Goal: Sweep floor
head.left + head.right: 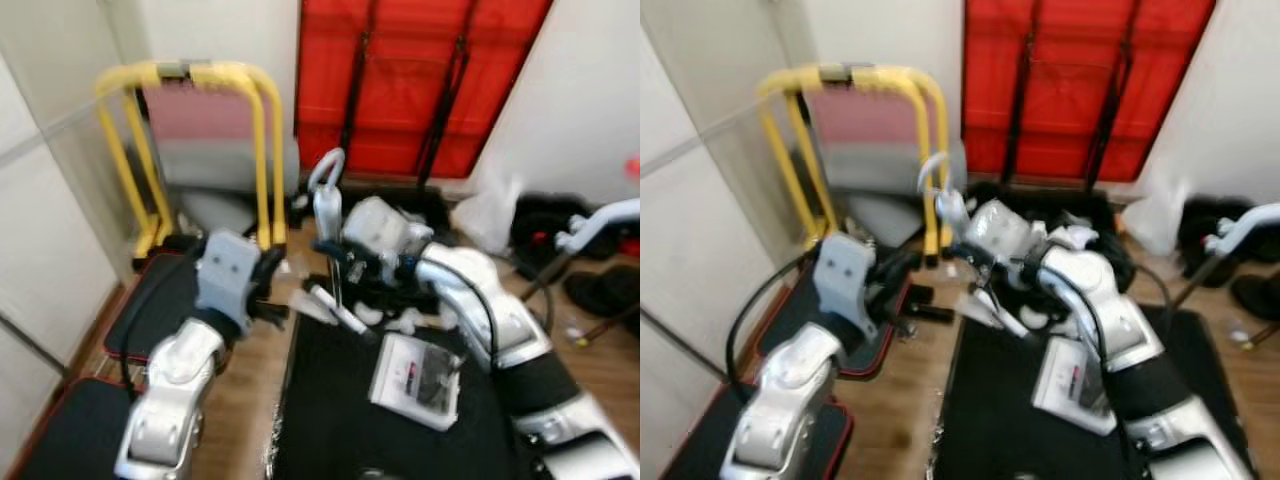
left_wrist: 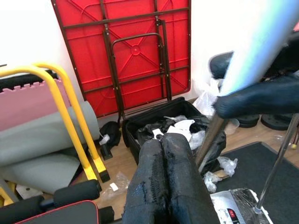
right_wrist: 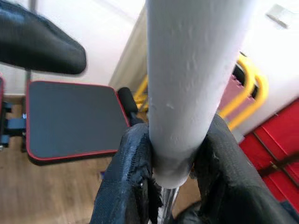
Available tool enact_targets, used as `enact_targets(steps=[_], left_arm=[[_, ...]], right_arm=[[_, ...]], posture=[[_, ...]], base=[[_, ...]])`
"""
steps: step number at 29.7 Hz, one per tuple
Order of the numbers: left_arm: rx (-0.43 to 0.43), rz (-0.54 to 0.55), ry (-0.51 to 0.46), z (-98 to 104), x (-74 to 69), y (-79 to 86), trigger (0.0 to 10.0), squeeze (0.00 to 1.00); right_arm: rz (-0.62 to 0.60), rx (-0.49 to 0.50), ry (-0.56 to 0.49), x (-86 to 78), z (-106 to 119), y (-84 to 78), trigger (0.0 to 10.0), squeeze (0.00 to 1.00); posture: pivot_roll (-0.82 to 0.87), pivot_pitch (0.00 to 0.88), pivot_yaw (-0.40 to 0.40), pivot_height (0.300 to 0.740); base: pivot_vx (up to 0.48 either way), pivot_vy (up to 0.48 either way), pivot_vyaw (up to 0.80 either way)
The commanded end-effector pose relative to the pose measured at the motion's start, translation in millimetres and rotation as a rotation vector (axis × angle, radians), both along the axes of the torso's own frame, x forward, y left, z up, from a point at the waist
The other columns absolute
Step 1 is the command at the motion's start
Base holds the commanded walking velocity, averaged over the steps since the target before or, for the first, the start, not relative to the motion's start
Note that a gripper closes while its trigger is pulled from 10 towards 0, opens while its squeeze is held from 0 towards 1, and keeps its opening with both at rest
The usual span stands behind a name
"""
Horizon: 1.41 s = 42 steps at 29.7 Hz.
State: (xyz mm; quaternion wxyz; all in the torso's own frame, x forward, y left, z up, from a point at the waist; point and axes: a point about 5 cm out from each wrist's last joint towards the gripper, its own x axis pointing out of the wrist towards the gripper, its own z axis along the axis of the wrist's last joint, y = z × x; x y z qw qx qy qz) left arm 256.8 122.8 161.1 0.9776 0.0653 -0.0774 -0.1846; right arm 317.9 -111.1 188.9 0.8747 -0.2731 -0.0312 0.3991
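White foam sleeves the broom handle (image 3: 187,84) that the right gripper (image 3: 177,186) clamps between its fingers, upright just in front of the open black bag (image 2: 173,126). The left gripper (image 2: 163,186), fingers pressed together on nothing, hovers beside the handle. Sweeping seems underway; next, the litter (image 2: 219,168) near the bag probably needs drawing together.

Wooden floor (image 1: 240,400) under a black mat (image 1: 330,420), plastic-wrapped white box atop.
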Motion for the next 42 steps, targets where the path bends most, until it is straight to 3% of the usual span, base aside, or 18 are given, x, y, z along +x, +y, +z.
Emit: enact_targets(steps=[1, 13, 21, 25, 33, 42], left_arm=[[-0.013, 0.048, -0.015, 2, 0.0, 1.0, 10.0, 0.00], [-0.033, 0.061, -0.009, 1, -3.0, 3.5, 10.0, 0.00], [-0.038, 0.055, -0.004, 0, -4.2, 2.4, 10.0, 0.00], [-0.039, 0.053, -0.002, -1, -4.6, 1.8, 10.0, 0.00], [-0.039, 0.050, 0.002, -1, -6.1, 1.5, 10.0, 0.00], [-0.058, 0.016, 0.027, 0, -13.9, -1.2, 10.0, 0.00]], right_arm=[[0.008, 0.001, -0.073, 0.6, 12, 2.4, 10.0, 0.00], [0.068, 0.041, -0.075, -8.1, 6, 6.6, 10.0, 0.00], [0.204, 0.107, -0.061, -20.5, 10, 17.0, 10.0, 0.00], [0.276, 0.129, -0.054, -27.4, 14, 21.0, 10.0, 0.00], [0.234, 0.125, -0.087, -21.5, 17, 16.0, 10.0, 0.00], [0.118, -0.008, -0.191, 7.2, 18, 8.0, 10.0, 0.00]], posture=[[-0.08, 0.000, -0.027, 0.740], [-0.08, 0.005, -0.023, 0.740], [-0.08, 0.007, -0.020, 0.740], [-0.08, 0.009, -0.022, 0.740], [-0.08, 0.019, -0.021, 0.740], [-0.07, 0.066, -0.021, 0.740]], base=[[0.322, 0.000, 0.00], [0.338, 0.000, -0.13], [0.338, 0.000, 0.00], [0.337, 0.000, 0.78], [0.329, 0.000, 0.29], [0.129, 0.000, 0.00]])
